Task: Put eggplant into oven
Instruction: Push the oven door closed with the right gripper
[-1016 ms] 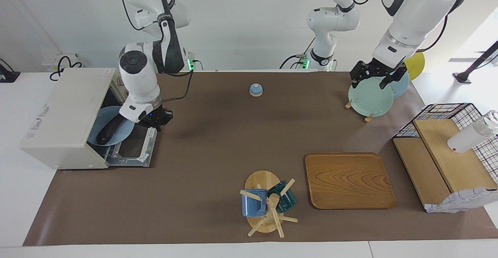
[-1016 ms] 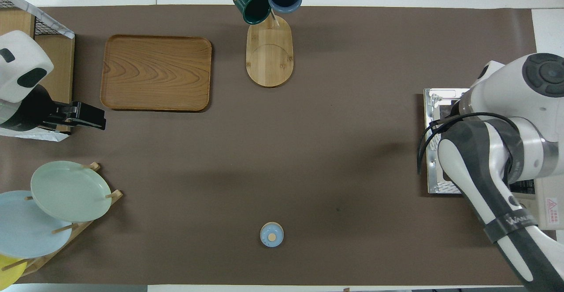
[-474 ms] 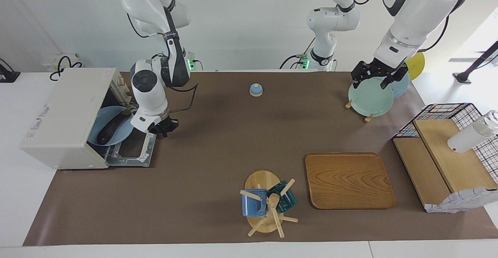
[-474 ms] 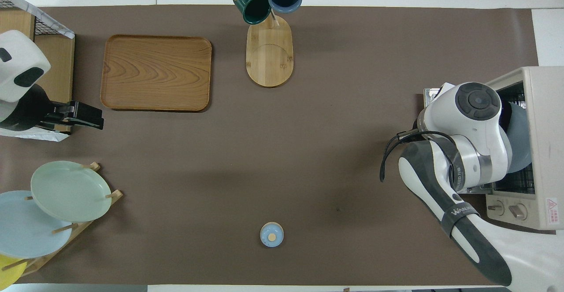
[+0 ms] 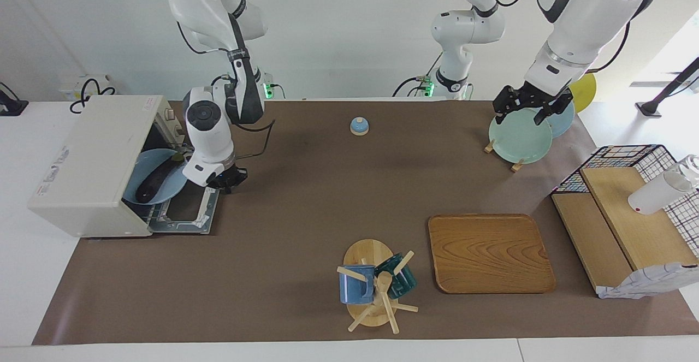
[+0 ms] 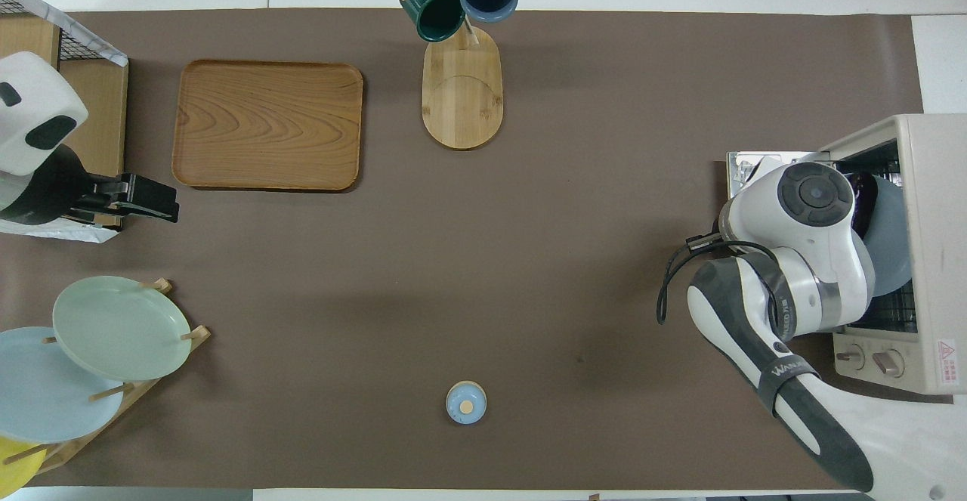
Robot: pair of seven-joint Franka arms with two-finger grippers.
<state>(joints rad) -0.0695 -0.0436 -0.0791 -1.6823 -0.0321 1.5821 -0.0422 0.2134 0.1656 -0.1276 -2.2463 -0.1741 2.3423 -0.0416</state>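
We are seeing the eggplant [image 5: 153, 180] lying inside the oven [image 5: 93, 160] — right gripper [image 5: 228, 179] down low at its door's outer edge, grip unclear; left gripper [image 5: 531, 106] waiting, splayed.

The oven [image 5: 93, 162] stands open at the right arm's end of the table, its door [image 5: 185, 209] folded flat on the mat in front of it. A blue plate [image 5: 143, 184] with the eggplant [image 5: 154, 182] fills most of the mouth, so little room is left inside. The right gripper [image 5: 228, 179] is down low at the door's outer edge, and its arm crosses above the door, blocking the way in from above.

The middle of the table is wide and bare; only a small bell [image 5: 359, 126] stands near the robots. The mug rack [image 5: 374, 285] and the tray [image 5: 489, 253] stand farther out. The left gripper [image 5: 531, 112] is over the mat, near the wire basket [image 5: 628, 160].
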